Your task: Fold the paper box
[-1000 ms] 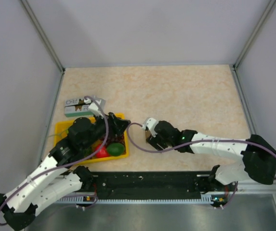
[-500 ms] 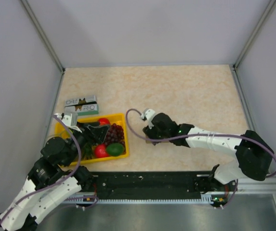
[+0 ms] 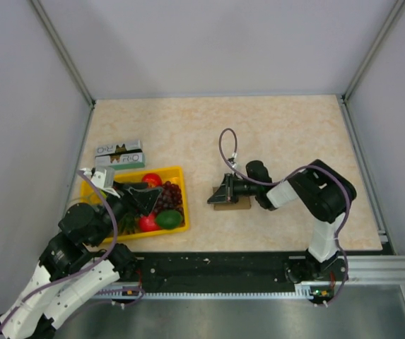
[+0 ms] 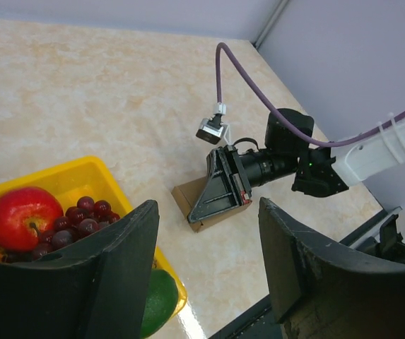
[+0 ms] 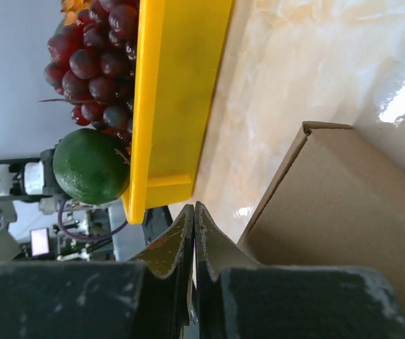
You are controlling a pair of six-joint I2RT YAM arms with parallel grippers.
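Observation:
The paper box (image 3: 239,205) is a small folded brown carton lying flat on the table, right of the yellow tray. My right gripper (image 3: 210,200) lies across its top, pointing left toward the tray. Its jaws are pressed together with nothing between them, the tips (image 5: 194,212) just past the box's left edge (image 5: 343,212). In the left wrist view the box (image 4: 184,198) shows under that gripper (image 4: 194,214). My left gripper (image 3: 144,199) hovers over the tray, open and empty, its fingers (image 4: 117,268) wide apart.
The yellow tray (image 3: 183,191) holds a red apple (image 4: 18,212), dark grapes (image 4: 82,219) and a green lime (image 3: 168,219). A green-and-white printed carton (image 3: 119,155) lies behind the tray. A black rail (image 3: 216,268) runs along the near table edge.
The right gripper has shut and its arm has swung toward the left, the gripper now lying over the box. The left arm drew back over the tray, then stayed still.

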